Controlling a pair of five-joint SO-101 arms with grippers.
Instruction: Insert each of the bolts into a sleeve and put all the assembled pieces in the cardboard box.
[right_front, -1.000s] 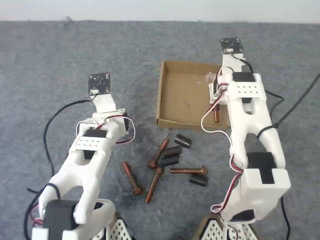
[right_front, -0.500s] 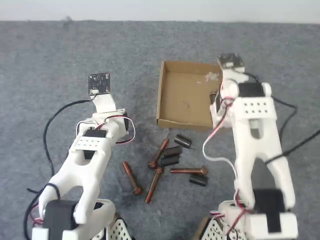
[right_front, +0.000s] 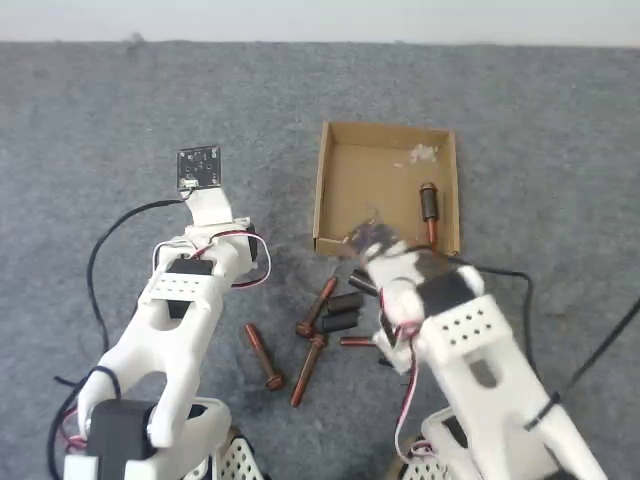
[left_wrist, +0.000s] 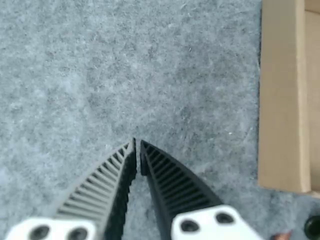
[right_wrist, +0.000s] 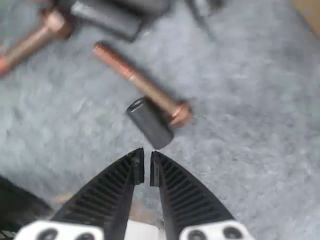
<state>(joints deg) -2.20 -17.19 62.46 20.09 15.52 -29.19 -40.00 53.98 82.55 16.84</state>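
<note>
The cardboard box (right_front: 330, 190) stands at the middle back, and one bolt with a black sleeve on it (right_front: 429, 209) lies inside near its right wall. In front of the box, loose copper bolts (right_front: 264, 355) (right_front: 308, 368) and black sleeves (right_front: 345, 301) lie scattered on the carpet. My right arm (right_front: 445, 315) hangs over the right side of this pile. Its gripper (right_wrist: 146, 156) is shut and empty, tips just short of a black sleeve (right_wrist: 150, 128) lying against a bolt (right_wrist: 142, 85). My left gripper (left_wrist: 137, 146) is shut and empty over bare carpet, left of the box wall (left_wrist: 282, 100).
Grey carpet covers the whole table. More bolts (right_wrist: 30, 40) and a sleeve (right_wrist: 110, 20) lie beyond the right gripper. The left arm (right_front: 180, 300) stands left of the pile, with open carpet to its left and behind it.
My right arm has drawn back from over the box to the pile in front of it. The sleeved bolt now lies uncovered in the box. The left arm has not moved.
</note>
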